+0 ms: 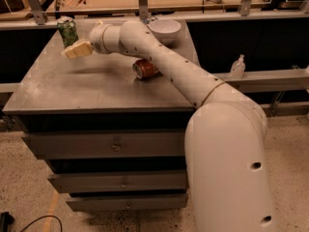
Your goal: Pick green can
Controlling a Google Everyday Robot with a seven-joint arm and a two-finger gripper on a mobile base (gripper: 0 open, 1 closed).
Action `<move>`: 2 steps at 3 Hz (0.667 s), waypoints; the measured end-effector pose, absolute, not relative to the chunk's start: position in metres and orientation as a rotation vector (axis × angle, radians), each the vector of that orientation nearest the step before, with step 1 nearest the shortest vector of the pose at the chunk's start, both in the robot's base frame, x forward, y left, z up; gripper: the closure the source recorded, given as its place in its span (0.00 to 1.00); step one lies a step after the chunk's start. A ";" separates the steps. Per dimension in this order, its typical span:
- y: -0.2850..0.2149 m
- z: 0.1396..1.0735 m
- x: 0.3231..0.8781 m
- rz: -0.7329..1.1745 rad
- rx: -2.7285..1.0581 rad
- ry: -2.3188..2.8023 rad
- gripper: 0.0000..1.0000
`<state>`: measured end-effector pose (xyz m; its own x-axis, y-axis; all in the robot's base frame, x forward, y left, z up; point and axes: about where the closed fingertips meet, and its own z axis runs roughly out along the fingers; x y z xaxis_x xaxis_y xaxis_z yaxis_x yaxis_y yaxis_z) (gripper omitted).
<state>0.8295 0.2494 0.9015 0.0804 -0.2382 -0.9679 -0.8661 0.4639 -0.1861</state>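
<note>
The slim green drink can with dark speckles and a silver rim (67, 31) is stood upright, top up, at the far left corner of the grey cabinet top (72, 88). The cream-tipped gripper (77, 49) is held just in front of it; it is fully open, but contact can't be told. The white arm (164, 62) is stretched leftward above a crushed red-orange can (145, 68).

Grey bench (87, 88): crushed red can (145, 68) near its centre; white bowl (164, 30) at its far edge; clear pump bottle (237, 66) off its right side. Above its far-left corner: end effector (73, 50).
</note>
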 end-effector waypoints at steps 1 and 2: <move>0.264 0.908 0.831 0.626 -1.038 1.414 0.00; 0.270 0.909 0.836 0.618 -1.019 1.426 0.00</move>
<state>0.8360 0.2698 0.9095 0.1024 -0.2212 -0.9698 -0.8588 0.4723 -0.1984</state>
